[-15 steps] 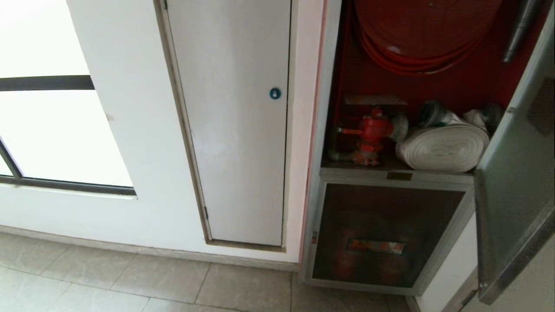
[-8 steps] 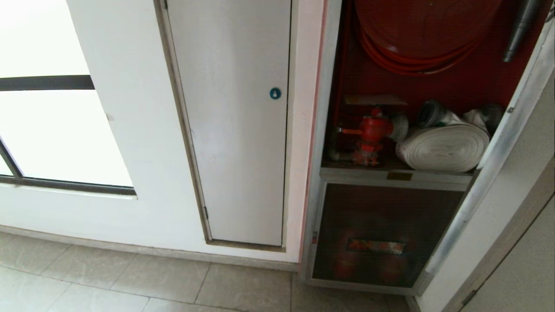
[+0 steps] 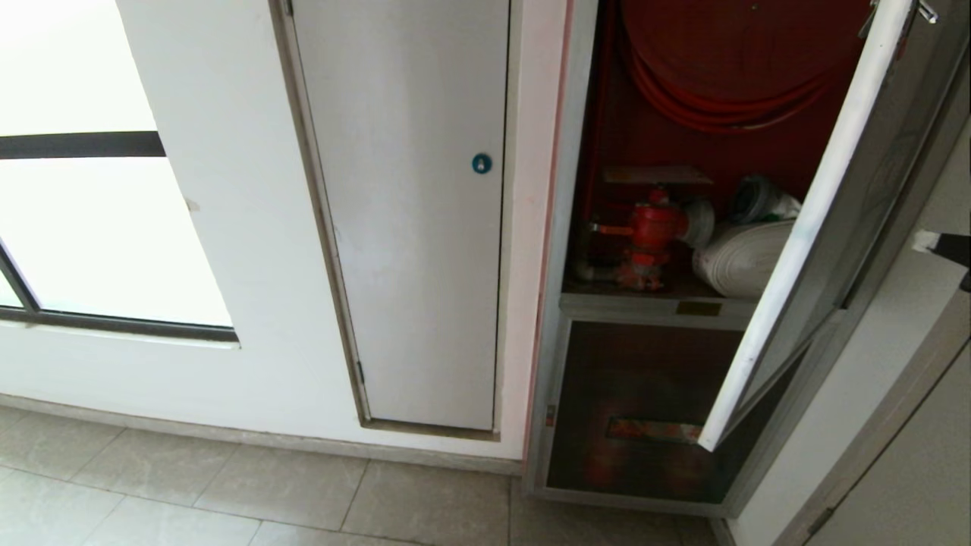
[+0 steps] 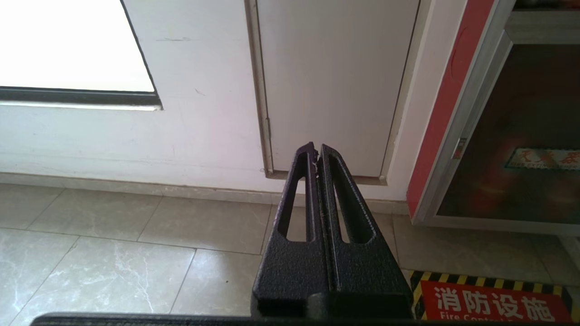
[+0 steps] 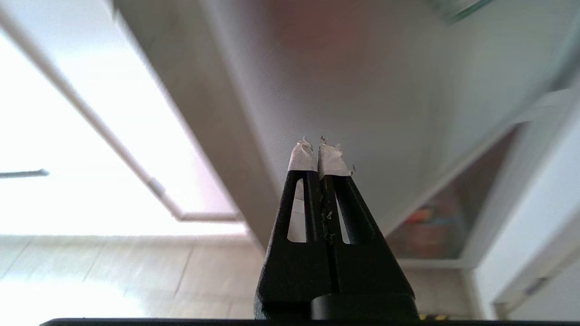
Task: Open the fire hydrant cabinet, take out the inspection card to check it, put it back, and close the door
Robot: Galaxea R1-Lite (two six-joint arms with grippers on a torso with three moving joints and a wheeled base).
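**Operator:** What do you read at the jaws?

**Technician:** You will find the right gripper (image 5: 319, 147) with its jaws pressed together, white-taped tips meeting, nothing between them. The tips point at the grey outer face of the silver-framed glass door (image 5: 362, 90) from close by; contact cannot be confirmed. In the head view only a taped black fingertip (image 3: 944, 246) shows at the right edge. The left gripper (image 4: 316, 151) also has its jaws pressed together and empty, held low over the pale tiled floor (image 4: 113, 253), facing the plain white door panel (image 4: 335, 81).

**Operator:** And outward from there?

**Technician:** You see the door (image 3: 819, 227) standing part-open, its white edge slanting across the tall silver-grey fire hydrant cabinet (image 3: 565, 227). Inside the red interior sit the red hose coil (image 3: 721, 83), the red valve (image 3: 652, 227) and the white rolled hose (image 3: 740, 262), half hidden by the door. The inspection card cannot be made out.
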